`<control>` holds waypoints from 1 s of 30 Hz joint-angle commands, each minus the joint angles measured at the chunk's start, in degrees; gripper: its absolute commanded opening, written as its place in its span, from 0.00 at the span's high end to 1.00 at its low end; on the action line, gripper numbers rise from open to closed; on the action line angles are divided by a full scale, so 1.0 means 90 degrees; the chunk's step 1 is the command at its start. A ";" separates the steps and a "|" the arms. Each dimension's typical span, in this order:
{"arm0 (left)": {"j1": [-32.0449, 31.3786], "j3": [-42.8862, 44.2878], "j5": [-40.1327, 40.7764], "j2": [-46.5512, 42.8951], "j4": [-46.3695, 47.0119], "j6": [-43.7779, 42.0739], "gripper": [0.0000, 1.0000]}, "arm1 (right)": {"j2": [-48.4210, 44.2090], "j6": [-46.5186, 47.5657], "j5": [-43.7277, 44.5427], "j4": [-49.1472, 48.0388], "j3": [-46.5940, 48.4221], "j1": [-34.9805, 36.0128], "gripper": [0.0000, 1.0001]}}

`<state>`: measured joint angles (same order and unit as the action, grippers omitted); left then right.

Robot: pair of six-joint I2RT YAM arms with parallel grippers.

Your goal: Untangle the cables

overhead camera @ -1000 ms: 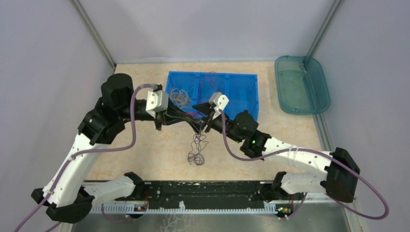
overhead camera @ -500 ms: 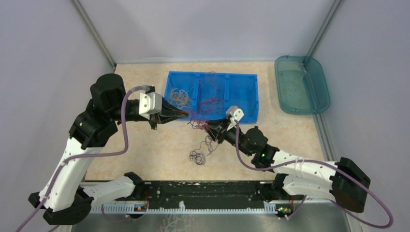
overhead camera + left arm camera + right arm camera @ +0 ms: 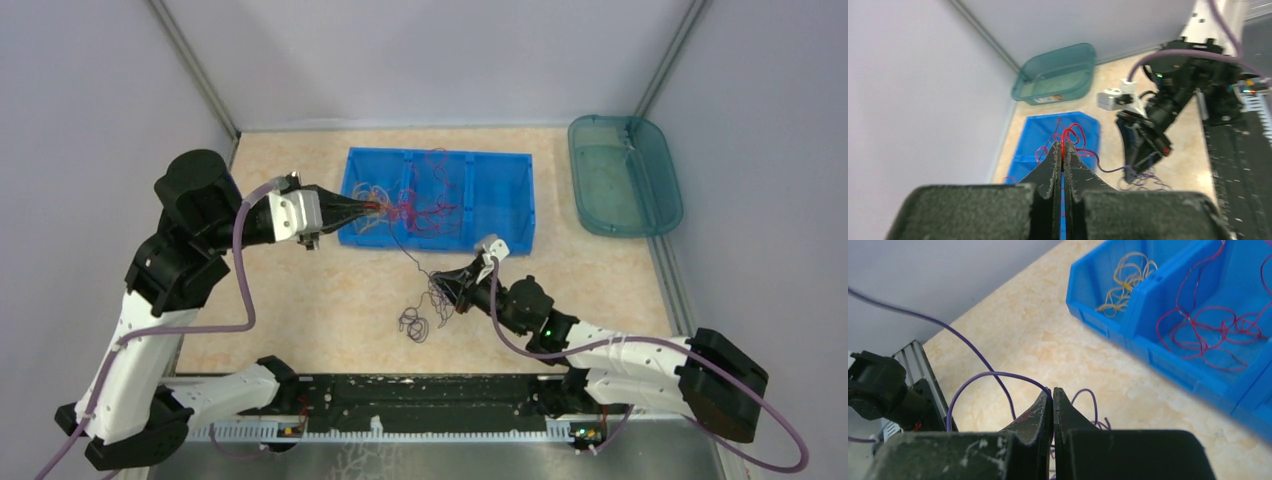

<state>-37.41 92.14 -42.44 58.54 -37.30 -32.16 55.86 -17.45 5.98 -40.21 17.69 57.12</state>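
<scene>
My left gripper (image 3: pixel 376 208) is shut on a red cable (image 3: pixel 1072 134) and holds it above the blue three-part bin (image 3: pixel 505 200). More red cables (image 3: pixel 432 207) lie in the middle compartment, and orange-yellow cables (image 3: pixel 1126 275) in the left one. My right gripper (image 3: pixel 441 286) hangs low over the table in front of the bin, shut on a purple cable (image 3: pixel 998 375). A thin purple strand (image 3: pixel 401 247) runs slack from the red bunch down to it. A loose purple tangle (image 3: pixel 418 317) lies on the table just below the right gripper.
A teal tray (image 3: pixel 625 175) stands at the back right. Grey walls close in the table on three sides. The arms' bases and a black rail (image 3: pixel 420 405) run along the near edge.
My left arm has risen a little with the red cable. My right gripper has come down and toward the near edge, and has shut on the purple cable.
</scene>
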 commanded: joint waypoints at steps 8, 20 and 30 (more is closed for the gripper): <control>-0.0029 0.0055 0.2201 -0.0105 0.1853 -0.1307 1.00 | 0.0657 -0.0549 0.0745 0.0084 -0.0814 -0.0048 1.00; -0.0023 -0.0169 0.4070 0.0002 0.3784 -0.2265 1.00 | 0.1278 -0.0665 0.1548 0.0509 -0.0947 -0.0044 1.00; -0.0023 -0.0063 0.4908 0.0265 0.5395 -0.2628 1.00 | 0.1325 -0.0678 0.1884 0.0619 -0.1042 -0.0042 1.00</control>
<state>-37.41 90.63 -5.52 60.07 -0.10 -53.54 67.94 -23.05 19.92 -34.50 8.27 57.10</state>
